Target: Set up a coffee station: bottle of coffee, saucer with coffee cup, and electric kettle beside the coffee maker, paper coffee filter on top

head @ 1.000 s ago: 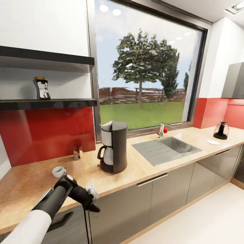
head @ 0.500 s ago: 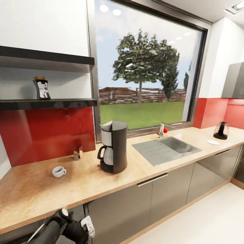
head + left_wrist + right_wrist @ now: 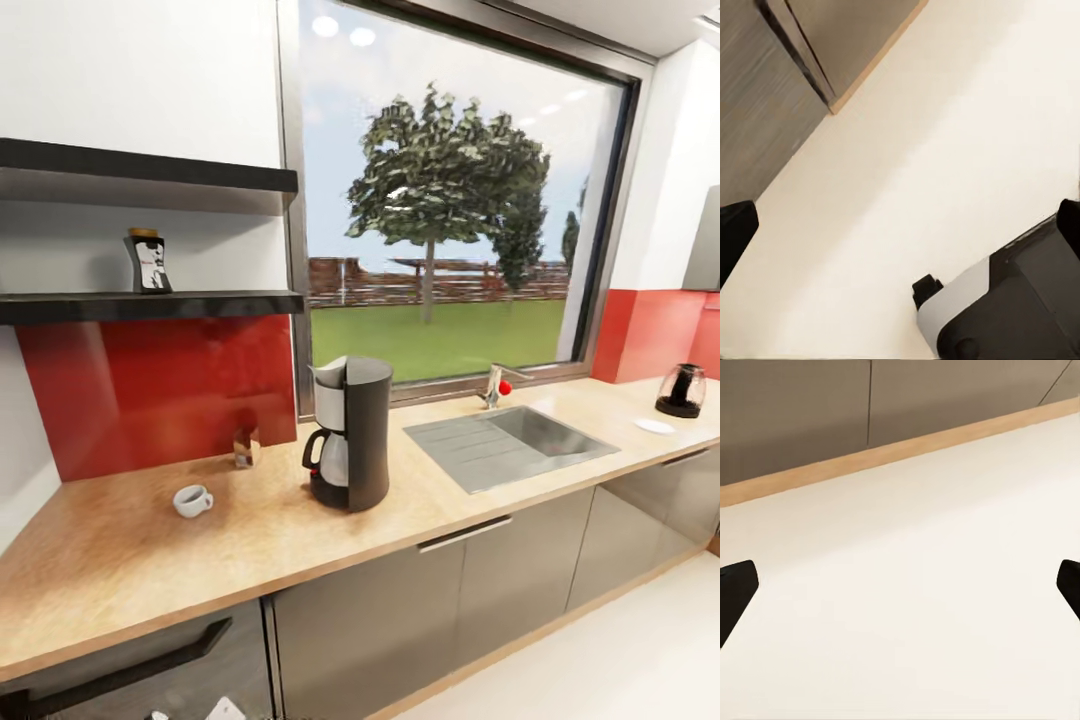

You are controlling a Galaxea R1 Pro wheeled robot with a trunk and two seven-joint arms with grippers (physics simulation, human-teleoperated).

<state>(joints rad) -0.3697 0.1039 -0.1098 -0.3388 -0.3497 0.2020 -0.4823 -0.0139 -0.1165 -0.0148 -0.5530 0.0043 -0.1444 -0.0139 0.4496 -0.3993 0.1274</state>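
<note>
Countertop point(image 3: 120, 570) carries the coffee maker point(image 3: 350, 435), upright near the window. Coffee cup point(image 3: 192, 500) sits on bare wood well to one side of it, handle toward it, not on any saucer. Bottle of coffee point(image 3: 148, 262) stands on the lower kitchen shelf point(image 3: 150, 305), above the red backsplash. Electric kettle point(image 3: 681, 391) and white saucer point(image 3: 655, 426) sit close together at the far end of the counter, beyond the sink point(image 3: 510, 445).

Left gripper point(image 3: 900, 232): fingers point(image 3: 735, 232) spread wide, nothing between them, pale floor point(image 3: 907, 165) beyond the tips, cabinet fronts further off, part of the robot's base point(image 3: 1012, 307) near one finger.

Right gripper point(image 3: 900, 585): fingers point(image 3: 735, 589) equally wide apart, empty, floor between the tips, cabinet plinth point(image 3: 892, 454) beyond.
</note>
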